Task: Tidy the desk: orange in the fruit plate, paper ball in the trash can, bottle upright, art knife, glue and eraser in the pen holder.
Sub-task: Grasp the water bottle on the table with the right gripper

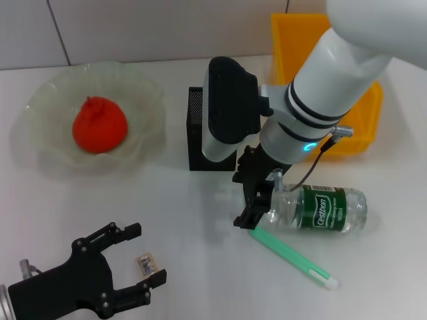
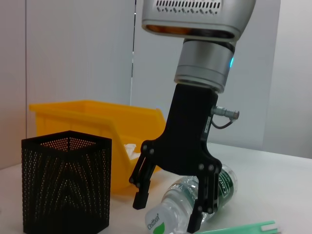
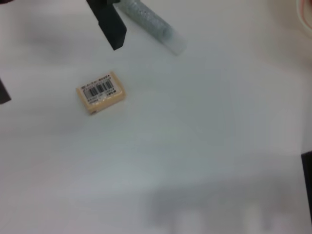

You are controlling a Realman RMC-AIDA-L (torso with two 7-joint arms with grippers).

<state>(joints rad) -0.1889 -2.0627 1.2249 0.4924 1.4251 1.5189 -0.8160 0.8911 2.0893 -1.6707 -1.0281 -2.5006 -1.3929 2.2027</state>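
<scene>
While the bottle (image 1: 320, 209) lay on its side at lower right of the desk (image 1: 200, 267), the right gripper (image 1: 259, 200) straddled its neck, fingers spread. Left gripper (image 1: 133, 260), lower left, was spread above the eraser (image 1: 145, 263). Orange (image 1: 99, 125) sat in the fruit plate (image 1: 143, 100), upper left.

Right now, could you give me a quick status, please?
Right end effector open astride lying bottle. Left end effector open above eraser. Orange plated.

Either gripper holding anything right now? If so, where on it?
Nothing is clearly held. The right gripper is open, its fingers astride the neck end of the lying bottle. The left gripper is open above the eraser.
</scene>
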